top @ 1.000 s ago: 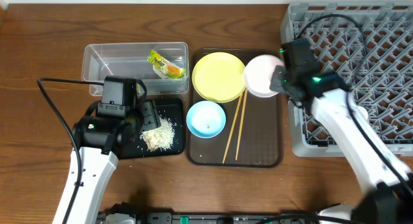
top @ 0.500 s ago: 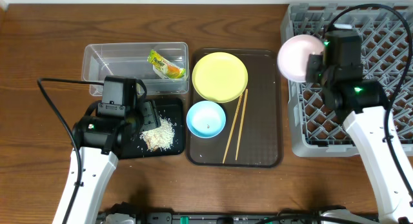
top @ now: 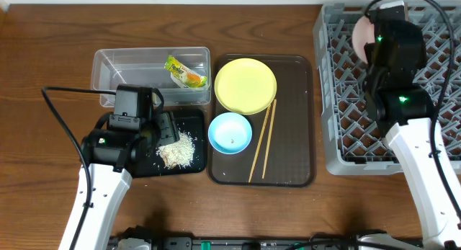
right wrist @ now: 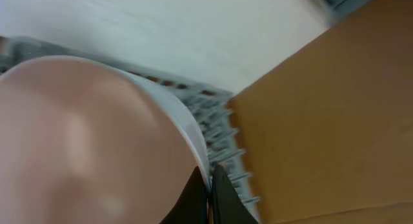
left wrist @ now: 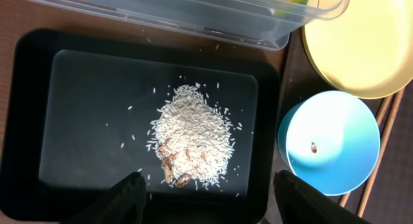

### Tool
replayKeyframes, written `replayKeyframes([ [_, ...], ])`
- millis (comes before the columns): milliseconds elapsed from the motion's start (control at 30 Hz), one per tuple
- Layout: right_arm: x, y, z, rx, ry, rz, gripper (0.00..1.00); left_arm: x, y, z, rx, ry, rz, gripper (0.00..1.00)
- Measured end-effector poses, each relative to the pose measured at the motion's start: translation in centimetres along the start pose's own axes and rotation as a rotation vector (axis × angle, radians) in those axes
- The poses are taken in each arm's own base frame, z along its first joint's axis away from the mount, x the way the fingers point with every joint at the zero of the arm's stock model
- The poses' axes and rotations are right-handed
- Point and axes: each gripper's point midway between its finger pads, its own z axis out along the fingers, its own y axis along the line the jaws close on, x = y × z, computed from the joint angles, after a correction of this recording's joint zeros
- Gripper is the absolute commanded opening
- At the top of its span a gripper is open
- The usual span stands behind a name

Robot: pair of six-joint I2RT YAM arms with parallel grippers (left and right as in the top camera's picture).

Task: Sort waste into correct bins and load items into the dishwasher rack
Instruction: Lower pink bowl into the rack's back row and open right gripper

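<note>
My right gripper (right wrist: pixel 210 185) is shut on the rim of the pinkish-white bowl (right wrist: pixel 84 140), holding it tilted over the far left part of the grey dishwasher rack (top: pixel 432 77). In the overhead view only an edge of that bowl (top: pixel 358 35) shows beside the arm. My left gripper (left wrist: pixel 216 198) hangs open and empty over the black bin (left wrist: pixel 84 108), just short of the rice-like scraps (left wrist: pixel 193 137). The clear bin (top: pixel 151 73) holds the green and yellow wrapper (top: pixel 185 72). The yellow plate (top: pixel 245 85), blue bowl (top: pixel 230 132) and chopsticks (top: pixel 262 138) lie on the tray.
The dark brown serving tray (top: pixel 295 135) sits between the bins and the rack. A black cable (top: pixel 65 127) loops across the table left of my left arm. A pale wall and a brown surface lie beyond the rack in the right wrist view.
My right arm has lifted the pinkish-white bowl off the tray and carried it right and away, over the rack's far left part. The left arm has not moved.
</note>
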Motion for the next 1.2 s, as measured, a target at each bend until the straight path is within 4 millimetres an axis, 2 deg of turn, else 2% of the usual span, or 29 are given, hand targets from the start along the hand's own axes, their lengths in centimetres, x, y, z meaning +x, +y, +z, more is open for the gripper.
replayKeyframes([
  [233, 0.3, -2.9, 3.0, 0.133, 0.009, -0.042, 0.01, 0.0, 0.0, 0.0, 0.0, -0.001, 0.0, 0.67],
  [433, -0.7, -3.2, 5.4, 0.199, -0.04, -0.003, 0.01, 0.0, 0.0, 0.0, 0.0, -0.001, 0.0, 0.67],
  [733, -1.0, -0.5, 9.4, 0.233, -0.094, 0.017, 0.01, 0.0, 0.0, 0.0, 0.0, -0.001, 0.0, 0.67],
  [1000, 0.9, 3.1, 12.7, 0.214, -0.072, -0.012, 0.01, 0.0, 0.0, 0.0, 0.0, -0.001, 0.0, 0.67],
  [1200, 1.5, 5.2, 13.9, 0.201, -0.08, -0.018, 0.01, 0.0, 0.0, 0.0, 0.0, -0.001, 0.0, 0.67],
])
